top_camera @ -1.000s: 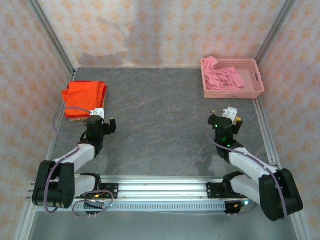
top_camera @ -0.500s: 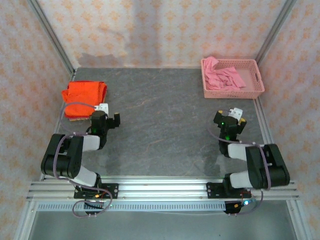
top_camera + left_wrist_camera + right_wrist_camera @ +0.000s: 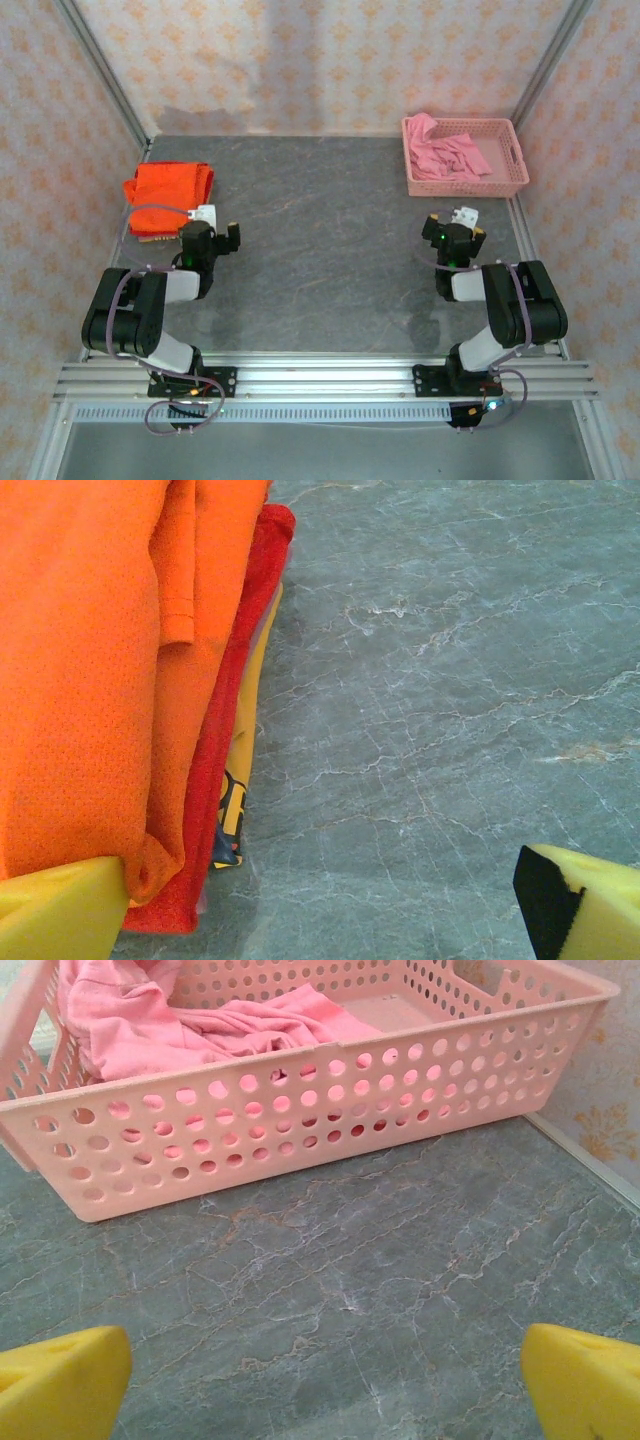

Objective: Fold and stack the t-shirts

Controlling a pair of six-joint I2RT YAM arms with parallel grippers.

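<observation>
Grey marbled surface (image 3: 330, 250) is seen beneath both arms, which have shifted slightly since a second ago. Both the left pincer (image 3: 320, 920) and the right pincer (image 3: 320, 1390) are held wide open, empty. Just ahead-left of the left pincer, the folded bright orange cloth t-shirt (image 3: 80, 680) is stacked on the solid red cloth t-shirt (image 3: 262, 570); release is judged complete.

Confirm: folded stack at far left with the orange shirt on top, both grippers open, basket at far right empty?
Not quite. The basket is not empty: it holds crumpled pink cloth, as the right wrist view shows. The rest stands: the stack lies at far left with the orange shirt on top, and both grippers are open.
</observation>
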